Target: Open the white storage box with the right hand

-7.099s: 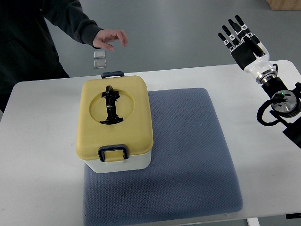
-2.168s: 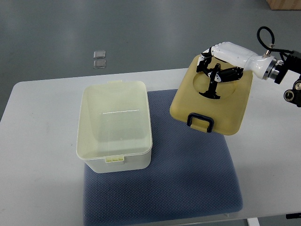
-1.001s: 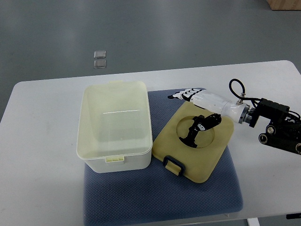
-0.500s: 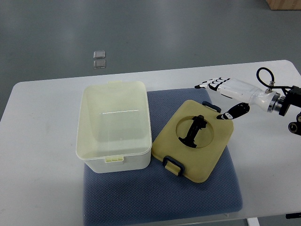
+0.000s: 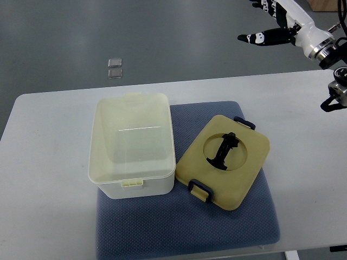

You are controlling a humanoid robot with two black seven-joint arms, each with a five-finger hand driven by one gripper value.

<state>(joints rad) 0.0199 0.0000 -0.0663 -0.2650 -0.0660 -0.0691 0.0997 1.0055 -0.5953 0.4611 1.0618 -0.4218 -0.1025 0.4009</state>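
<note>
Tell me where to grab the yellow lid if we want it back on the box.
Probably the black handle in the round recess at the middle of the yellow lid, coming from straight above. The lid lies flat, top up, on the blue mat, so the handle is exposed; the edges sit low against the mat.

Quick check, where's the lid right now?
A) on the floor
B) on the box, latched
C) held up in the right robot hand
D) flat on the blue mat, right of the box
D: the lid lies flat on the mat just right of the open box, while the right robot hand is raised far behind the table, fingers spread and holding nothing.
</note>
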